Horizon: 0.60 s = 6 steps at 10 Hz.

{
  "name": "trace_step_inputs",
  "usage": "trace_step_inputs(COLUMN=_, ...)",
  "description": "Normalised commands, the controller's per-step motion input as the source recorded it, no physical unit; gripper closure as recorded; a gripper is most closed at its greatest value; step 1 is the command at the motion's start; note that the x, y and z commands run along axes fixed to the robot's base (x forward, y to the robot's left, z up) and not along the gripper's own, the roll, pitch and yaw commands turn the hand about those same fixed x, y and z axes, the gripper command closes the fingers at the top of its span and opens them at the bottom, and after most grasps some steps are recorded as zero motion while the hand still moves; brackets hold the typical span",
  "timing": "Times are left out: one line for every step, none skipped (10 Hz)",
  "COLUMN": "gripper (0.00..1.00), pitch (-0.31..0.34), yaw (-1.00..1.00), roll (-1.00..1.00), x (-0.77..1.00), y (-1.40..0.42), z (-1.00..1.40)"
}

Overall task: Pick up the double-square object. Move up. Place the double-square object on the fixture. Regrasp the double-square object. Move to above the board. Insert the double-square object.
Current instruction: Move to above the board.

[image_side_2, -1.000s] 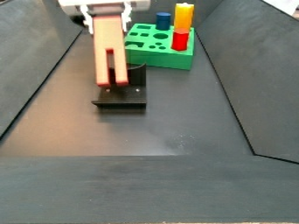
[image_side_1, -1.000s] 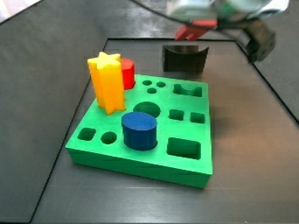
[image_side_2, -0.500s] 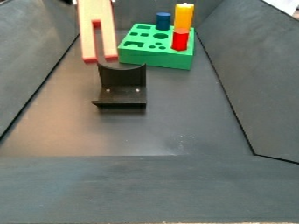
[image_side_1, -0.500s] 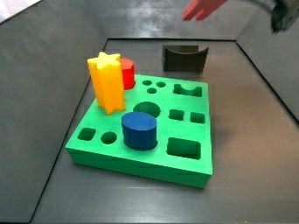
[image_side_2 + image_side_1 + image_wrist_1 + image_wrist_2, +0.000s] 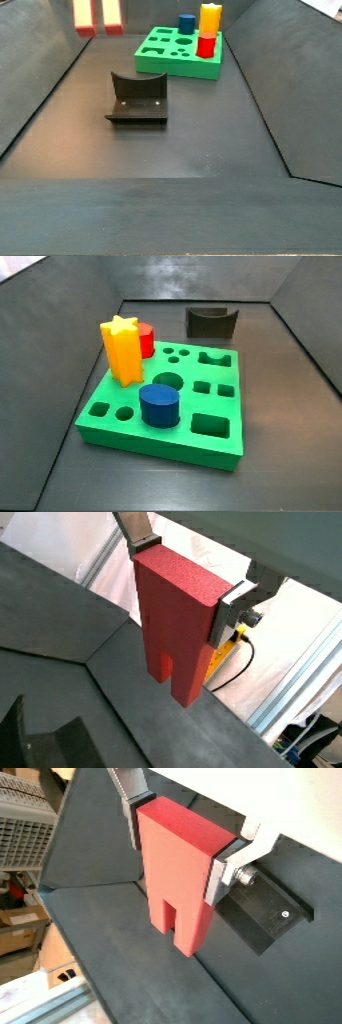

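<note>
Wrist views show the gripper (image 5: 191, 574) clamped on the double-square object (image 5: 181, 617), notch down, high above the far-left floor. Risk: a tilted regrasp would jam it at the board (image 5: 174, 396) or clip the yellow star prism (image 5: 122, 351).

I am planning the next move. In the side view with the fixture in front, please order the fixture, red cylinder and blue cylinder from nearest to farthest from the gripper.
The gripper, jaws shut on the red block, is past that view's top edge.
1. Fixture, on the floor below the block.
2. Red cylinder, farther back, to the side.
3. Blue cylinder, farthest back.
</note>
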Motion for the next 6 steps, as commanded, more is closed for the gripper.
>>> trace_step_inputs(gripper=1.0, pitch=-0.085, yaw=-0.16, roll=-1.0, x=-0.93, y=-1.0, z=0.35)
trace_step_inputs(gripper=1.0, pitch=-0.095, yaw=-0.16, roll=-1.0, x=-0.94, y=-1.0, z=0.36)
trace_step_inputs(gripper=1.0, pitch=-0.12, yaw=-0.16, roll=-1.0, x=-1.0, y=-0.99, z=0.37)
trace_step_inputs(gripper=1.0, pitch=-0.13, yaw=-0.16, roll=-1.0, x=-1.0, y=-0.95, z=0.34)
trace_step_inputs(gripper=1.0, pitch=-0.134, yaw=-0.17, roll=-1.0, x=-1.0, y=-0.94, z=0.34)
trace_step_inputs(gripper=1.0, pitch=-0.128, yaw=-0.18, roll=-1.0, x=-1.0, y=-0.92, z=0.34)
